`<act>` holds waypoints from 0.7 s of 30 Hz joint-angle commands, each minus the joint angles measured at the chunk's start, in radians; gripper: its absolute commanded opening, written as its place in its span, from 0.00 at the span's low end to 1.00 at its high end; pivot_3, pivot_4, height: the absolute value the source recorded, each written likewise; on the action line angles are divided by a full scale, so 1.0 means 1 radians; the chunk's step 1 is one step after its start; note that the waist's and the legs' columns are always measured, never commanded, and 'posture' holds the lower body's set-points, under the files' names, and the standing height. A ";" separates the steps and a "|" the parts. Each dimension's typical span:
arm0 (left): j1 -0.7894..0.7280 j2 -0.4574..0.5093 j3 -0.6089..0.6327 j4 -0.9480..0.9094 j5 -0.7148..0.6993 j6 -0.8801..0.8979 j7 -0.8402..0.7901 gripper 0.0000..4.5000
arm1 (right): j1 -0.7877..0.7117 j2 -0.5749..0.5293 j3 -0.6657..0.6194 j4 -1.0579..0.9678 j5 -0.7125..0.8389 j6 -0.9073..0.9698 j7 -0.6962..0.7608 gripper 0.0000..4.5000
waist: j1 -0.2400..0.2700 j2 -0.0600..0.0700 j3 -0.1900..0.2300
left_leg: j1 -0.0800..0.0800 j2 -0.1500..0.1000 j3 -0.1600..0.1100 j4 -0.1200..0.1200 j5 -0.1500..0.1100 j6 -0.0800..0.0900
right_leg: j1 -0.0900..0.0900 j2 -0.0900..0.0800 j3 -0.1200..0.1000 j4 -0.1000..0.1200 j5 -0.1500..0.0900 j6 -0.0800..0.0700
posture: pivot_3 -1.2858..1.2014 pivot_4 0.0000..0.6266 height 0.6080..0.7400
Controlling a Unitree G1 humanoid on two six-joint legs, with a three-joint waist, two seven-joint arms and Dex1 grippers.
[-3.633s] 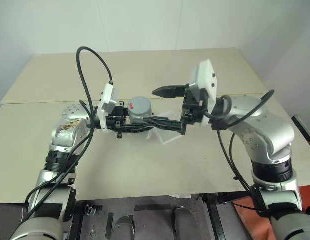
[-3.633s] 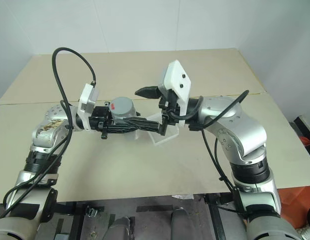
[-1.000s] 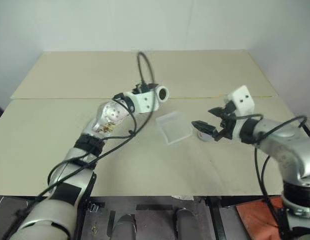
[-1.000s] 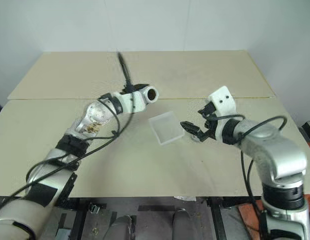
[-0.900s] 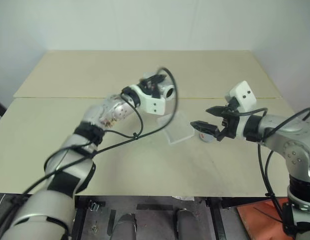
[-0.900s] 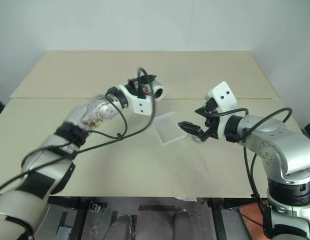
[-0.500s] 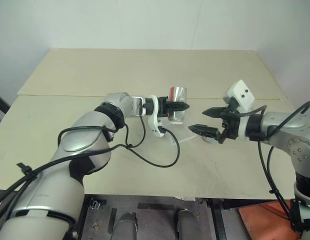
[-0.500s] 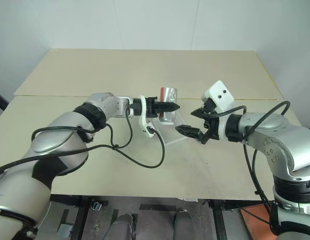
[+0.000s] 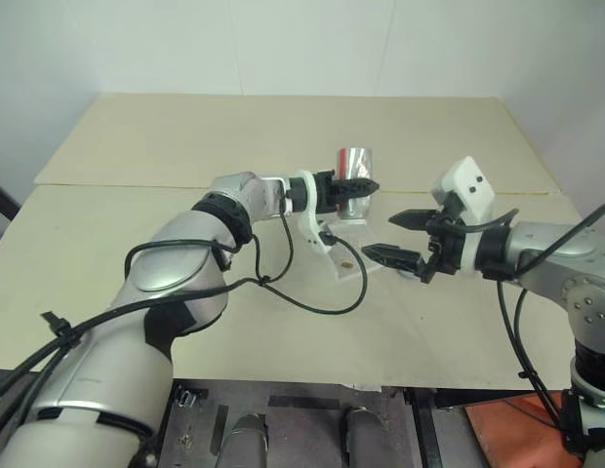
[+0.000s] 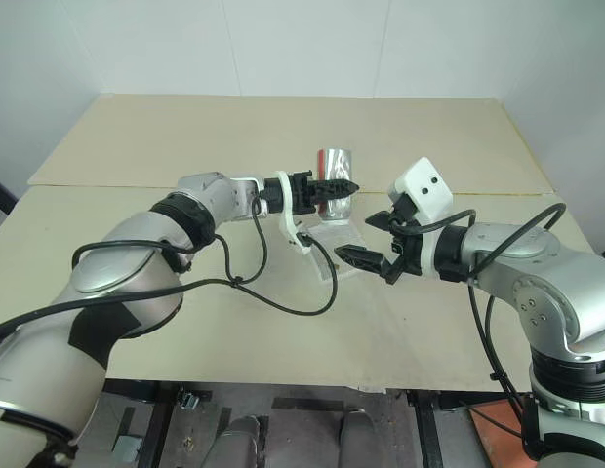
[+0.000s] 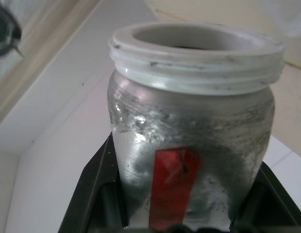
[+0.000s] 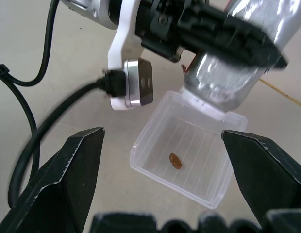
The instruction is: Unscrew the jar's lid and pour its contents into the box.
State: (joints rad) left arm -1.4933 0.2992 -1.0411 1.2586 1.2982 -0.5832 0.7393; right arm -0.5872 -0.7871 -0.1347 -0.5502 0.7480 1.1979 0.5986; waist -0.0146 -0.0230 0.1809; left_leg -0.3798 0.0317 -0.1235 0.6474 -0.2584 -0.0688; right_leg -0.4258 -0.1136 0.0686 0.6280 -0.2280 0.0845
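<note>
Left tool (image 9: 356, 185) clamps inverted silvery jar (image 9: 354, 175); right tool (image 9: 405, 239) wide; brown bit (image 12: 175, 160), perhaps bean, in ribbed clear box (image 12: 141, 150).

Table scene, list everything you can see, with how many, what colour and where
jar: one, silver with red label, lid off, upended over the box in the left gripper
bit: one, brown, lying in the box
box: one, clear, on the table under the jar
table: one, beige, under everything
cables: several, black, looping from both arms
left gripper: one, black, shut on the jar
right gripper: one, black, open, beside the box
</note>
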 commanded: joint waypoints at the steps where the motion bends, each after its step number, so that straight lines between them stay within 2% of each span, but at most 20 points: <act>1: 0.027 0.058 0.168 0.019 -0.211 -0.106 -0.161 0.43 | 0.018 -0.028 -0.033 -0.032 -0.019 -0.077 0.015 0.99 | -0.004 0.000 0.000 | 0.000 0.000 0.000 0.000 0.000 -0.001 | 0.000 0.000 0.000 0.000 0.000 0.000 | 0.52 0.24 1.00; 4: 0.096 0.098 0.374 0.016 -0.470 -0.194 -0.429 0.43 | 0.043 -0.049 -0.045 -0.029 -0.027 -0.129 0.042 0.99 | -0.005 0.000 0.000 | 0.001 0.000 0.000 0.000 0.004 -0.007 | 0.000 0.000 0.000 0.000 0.000 0.000 | 0.52 0.24 1.00; 6: 0.169 0.100 0.553 -0.007 -0.724 -0.221 -0.718 0.43 | 0.062 -0.065 -0.052 -0.025 -0.031 -0.166 0.069 0.99 | -0.005 0.000 0.000 | 0.001 0.000 0.000 0.000 0.005 -0.008 | 0.000 0.000 0.000 0.000 0.000 0.000 | 0.52 0.24 1.00; 8: 0.238 0.083 0.715 -0.068 -0.959 -0.123 -0.990 0.43 | 0.072 -0.078 -0.054 -0.015 -0.035 -0.193 0.088 0.99 | -0.007 0.001 0.000 | 0.001 0.000 0.000 0.000 0.005 -0.009 | 0.001 0.000 0.000 0.001 0.000 0.000 | 0.52 0.24 1.00; 11: 0.347 0.070 0.890 -0.247 -1.237 0.126 -1.273 0.43 | 0.079 -0.094 -0.055 0.000 -0.042 -0.222 0.107 0.99 | -0.011 0.001 0.000 | 0.001 0.000 0.000 0.001 0.005 -0.009 | 0.001 0.000 0.000 0.002 0.000 0.000 | 0.52 0.24 1.00; 13: 0.429 0.069 0.976 -0.408 -1.377 0.344 -1.367 0.43 | 0.081 -0.105 -0.059 0.011 -0.046 -0.236 0.119 0.99 | -0.021 0.001 0.000 | 0.000 0.000 0.000 0.002 0.005 -0.009 | 0.001 0.000 -0.001 0.003 0.000 0.000 | 0.52 0.24 1.00; 15: 0.513 0.075 1.024 -0.535 -1.434 0.474 -1.373 0.43 | 0.081 -0.116 -0.064 0.021 -0.048 -0.249 0.131 0.99 | -0.031 0.001 0.000 | 0.000 0.000 -0.001 0.003 0.005 -0.008 | 0.002 0.000 -0.001 0.003 0.000 0.000 | 0.52 0.24 1.00; 21: 0.686 0.070 1.102 -0.735 -1.515 0.701 -1.351 0.43 | 0.100 -0.148 -0.099 0.030 -0.035 -0.271 0.160 0.99 | -0.051 0.001 0.000 | 0.005 0.000 -0.001 0.004 0.001 -0.002 | 0.005 0.000 0.000 0.003 0.000 0.000 | 0.52 0.24 1.00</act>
State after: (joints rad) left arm -0.8096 0.3672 0.0272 0.5928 -0.1805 0.0784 -0.6202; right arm -0.4877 -0.9201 -0.1836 -0.5068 0.7084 0.9592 0.7486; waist -0.0655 -0.0223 0.1805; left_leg -0.3739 0.0321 -0.1243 0.6514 -0.2570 -0.0711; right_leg -0.4208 -0.1138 0.0683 0.6301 -0.2277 0.0841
